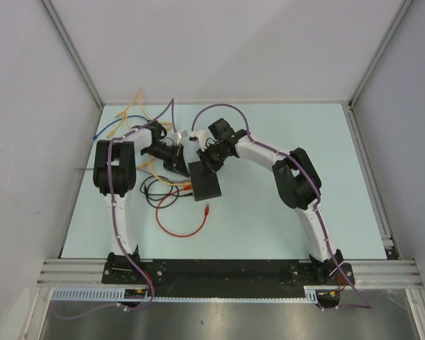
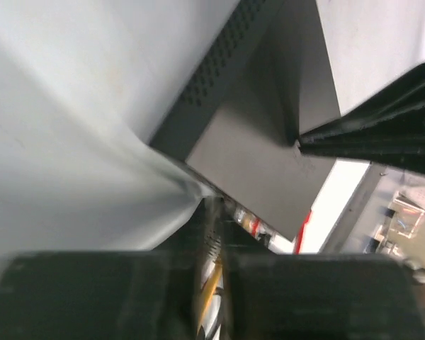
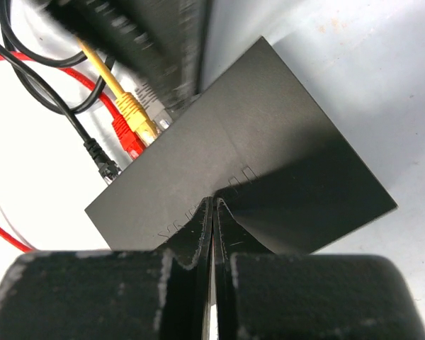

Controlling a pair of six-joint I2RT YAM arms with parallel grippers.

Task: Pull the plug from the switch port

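The flat black switch box (image 1: 205,185) lies mid-table; it also shows in the right wrist view (image 3: 269,134) and the left wrist view (image 2: 258,152). Along its port edge sit a grey plug, a yellow plug (image 3: 138,117), a red plug (image 3: 127,140) and a black plug (image 3: 101,161). My left gripper (image 1: 178,164) (image 2: 216,244) is at that edge, shut at the grey plug; this view is blurred. My right gripper (image 1: 208,163) (image 3: 214,202) is shut and empty, tips pressed down on the box's top.
A red cable loop (image 1: 182,228) and black cable coils (image 1: 154,193) lie in front-left of the box. Loose yellow cables (image 1: 127,117) lie at the back left. Grey walls enclose the table on three sides.
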